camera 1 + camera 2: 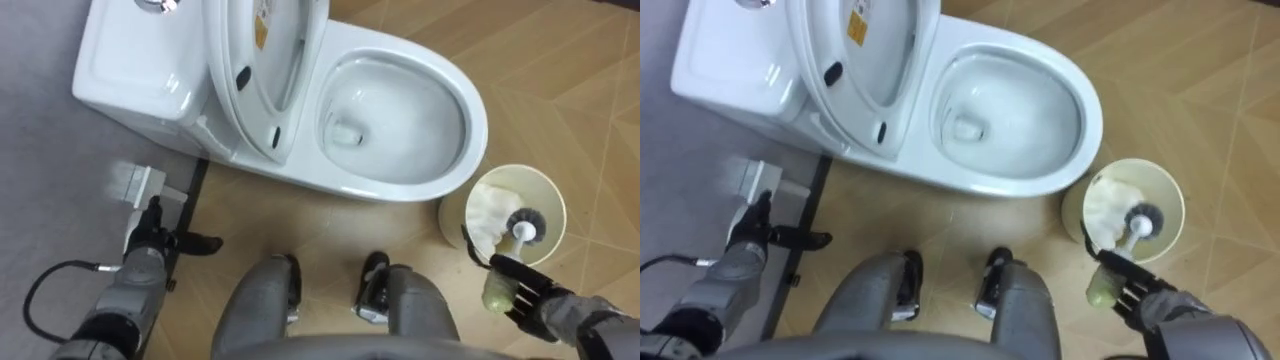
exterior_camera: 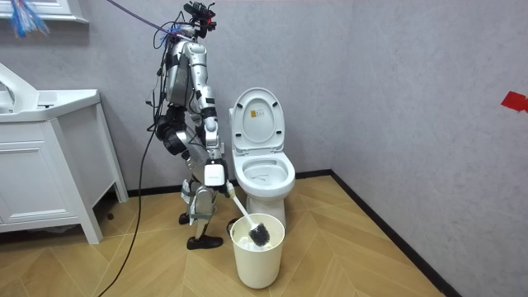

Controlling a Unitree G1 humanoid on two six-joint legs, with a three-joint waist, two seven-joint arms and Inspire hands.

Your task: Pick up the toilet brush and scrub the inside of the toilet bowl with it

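Gripping the brush (image 1: 526, 224) with my right hand (image 1: 528, 292), fingers curled round its handle — head down in the bin (image 1: 552, 192) (left hand (image 1: 150, 238) hangs spread); scrubbing the toilet (image 1: 474, 110) is all left, I reckon.

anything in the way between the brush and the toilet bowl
Nothing visible: the lid is up, the bowl open. The right hand holds the brush, head in the bin beside it; only the bin's rim to clear.

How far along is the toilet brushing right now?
Done: the lid is up. In hand: the right hand grips the brush, its head in the bin. Left: scrubbing the toilet bowl, apparently not started. The left hand hangs idle.
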